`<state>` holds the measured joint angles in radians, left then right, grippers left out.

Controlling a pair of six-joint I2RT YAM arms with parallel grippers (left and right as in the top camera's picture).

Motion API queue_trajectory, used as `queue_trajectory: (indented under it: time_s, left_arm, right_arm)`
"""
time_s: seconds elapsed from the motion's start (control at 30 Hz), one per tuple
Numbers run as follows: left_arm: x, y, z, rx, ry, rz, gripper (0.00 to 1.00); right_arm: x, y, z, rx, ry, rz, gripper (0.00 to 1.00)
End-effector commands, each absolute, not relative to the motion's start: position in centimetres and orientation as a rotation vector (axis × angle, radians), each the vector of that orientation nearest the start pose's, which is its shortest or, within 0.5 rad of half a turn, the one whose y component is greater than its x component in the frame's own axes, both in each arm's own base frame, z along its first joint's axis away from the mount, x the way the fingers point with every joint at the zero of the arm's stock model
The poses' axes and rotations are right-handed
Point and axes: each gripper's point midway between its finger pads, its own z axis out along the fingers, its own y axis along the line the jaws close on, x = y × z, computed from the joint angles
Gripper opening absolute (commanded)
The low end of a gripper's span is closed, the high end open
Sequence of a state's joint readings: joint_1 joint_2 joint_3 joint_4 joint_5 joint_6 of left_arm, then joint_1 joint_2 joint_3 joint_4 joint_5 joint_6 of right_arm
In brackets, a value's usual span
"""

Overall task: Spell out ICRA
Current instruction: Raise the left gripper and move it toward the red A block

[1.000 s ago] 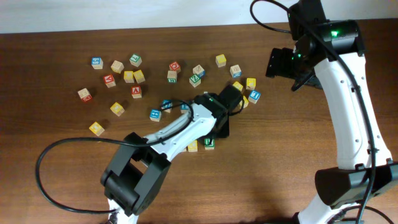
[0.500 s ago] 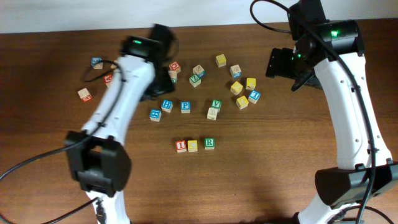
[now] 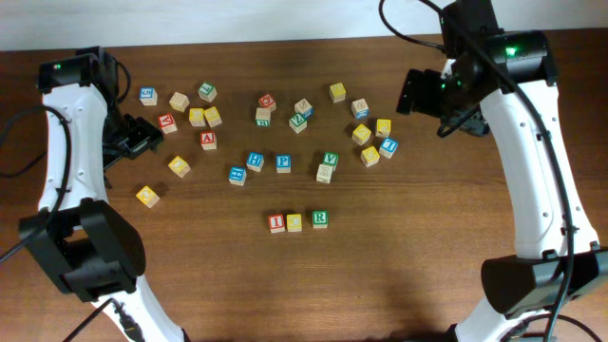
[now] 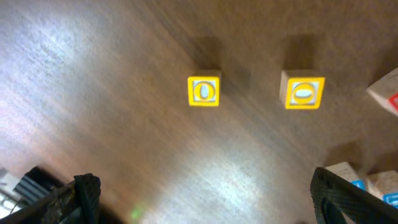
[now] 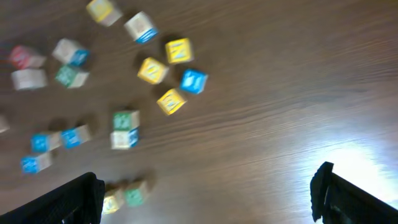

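Observation:
Three wooden cubes stand in a row at the table's front middle: the red-lettered I (image 3: 276, 222), the yellow C (image 3: 294, 221) and the green-lettered R (image 3: 320, 218). The right wrist view blurs the R (image 5: 134, 196) and C (image 5: 114, 200). The red-lettered A (image 3: 208, 140) lies apart at the back left among loose cubes. My left gripper (image 3: 141, 140) (image 4: 205, 205) hangs open and empty at the far left, just left of the A, over two yellow cubes (image 4: 203, 91). High at the back right, my right gripper (image 3: 420, 93) (image 5: 211, 199) is open and empty.
Several loose cubes lie scattered across the back half of the table, including blue-lettered ones (image 3: 283, 162) and a green one right behind a plain one (image 3: 328, 165) just behind the row. A yellow and blue cluster (image 3: 375, 142) sits under the right arm.
My left arm has swung from over the row, across the back, to the far left, and its jaws have opened wide. The row now shows uncovered. The right arm has barely shifted.

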<state>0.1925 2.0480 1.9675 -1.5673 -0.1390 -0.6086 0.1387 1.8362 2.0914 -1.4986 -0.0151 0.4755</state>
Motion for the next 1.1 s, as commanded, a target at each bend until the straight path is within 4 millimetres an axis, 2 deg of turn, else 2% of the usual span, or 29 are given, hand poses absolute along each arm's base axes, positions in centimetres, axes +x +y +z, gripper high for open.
queue_trajectory:
  time_s: [0.0,0.07,0.13,0.3,0.4,0.47,0.53,0.57,0.63,0.67,0.73,0.77,0.8,0.83,0.87,0.93,1.0,1.07]
  left_arm:
    - [34.7,9.7,15.1,-1.244,2.967,0.287,0.99]
    - [34.7,10.6,15.2,-1.231,2.943,0.362,0.99]
    - [34.7,10.6,15.2,-1.23,2.945,0.362,0.99]
    - [34.6,11.1,15.3,-1.234,2.938,0.387,0.99]
    - [33.8,12.1,15.5,-1.242,2.939,0.458,0.99]
    - [33.4,13.3,15.5,-1.292,2.924,0.458,0.99]
    - [33.3,12.9,15.3,-1.333,2.935,0.365,0.99]
    - [33.4,12.9,15.3,-1.335,2.931,0.359,0.99]
    - [33.6,13.0,15.2,-1.333,2.921,0.355,0.99]
    - [33.9,12.8,15.2,-1.333,2.915,0.335,0.99]
    - [34.7,9.5,14.9,-1.373,2.958,0.015,0.99]
    - [35.5,8.0,14.9,-1.33,2.973,-0.13,0.99]
    - [36.2,7.1,14.9,-1.221,2.998,-0.219,0.99]
    - [37.7,4.9,15.1,-0.96,3.036,-0.354,0.99]
    - [38.1,3.6,15.1,-0.835,3.059,-0.364,0.99]
    - [39.0,-0.5,14.9,-0.616,3.09,-0.314,0.99]
    - [40.6,-2.8,14.8,-0.465,3.053,-0.219,1.0]
    - [41.3,-5.1,14.8,-0.358,3.028,-0.189,0.99]
  right_arm:
    - [38.7,8.2,25.8,0.461,2.805,0.374,0.98]
    - [38.6,10.2,26.1,0.419,2.812,0.515,0.98]
    - [38.8,12.1,26.4,0.347,2.798,0.534,0.98]
    - [39.8,20.1,26.7,0.092,2.718,0.612,0.98]
    - [40.6,25.6,24.6,-0.052,2.702,0.657,0.98]
    - [40.7,29.4,20.5,-0.139,2.754,0.63,0.99]
    - [40.5,29.4,18.1,-0.144,2.805,0.525,0.99]
    - [40.4,29.2,17.6,-0.141,2.819,0.497,0.99]
    - [40.4,28.1,17.7,-0.12,2.822,0.435,0.99]
    - [40.6,26.8,18.1,-0.09,2.822,0.391,0.99]
    - [41.0,21.4,19.3,0.034,2.827,0.239,0.98]
    - [41.1,19.4,19.8,0.086,2.83,0.2,0.98]
    - [41.2,17.7,20.2,0.136,2.833,0.186,0.98]
    - [41.4,14.6,20.6,0.232,2.842,0.161,0.98]
    - [41.5,12.2,20.6,0.307,2.851,0.14,0.98]
    - [41.0,5.6,20.0,0.534,2.892,0.08,0.98]
    - [40.5,2.6,19.9,0.643,2.902,0.055,0.98]
    - [40.3,0.7,19.8,0.715,2.894,0.045,0.98]
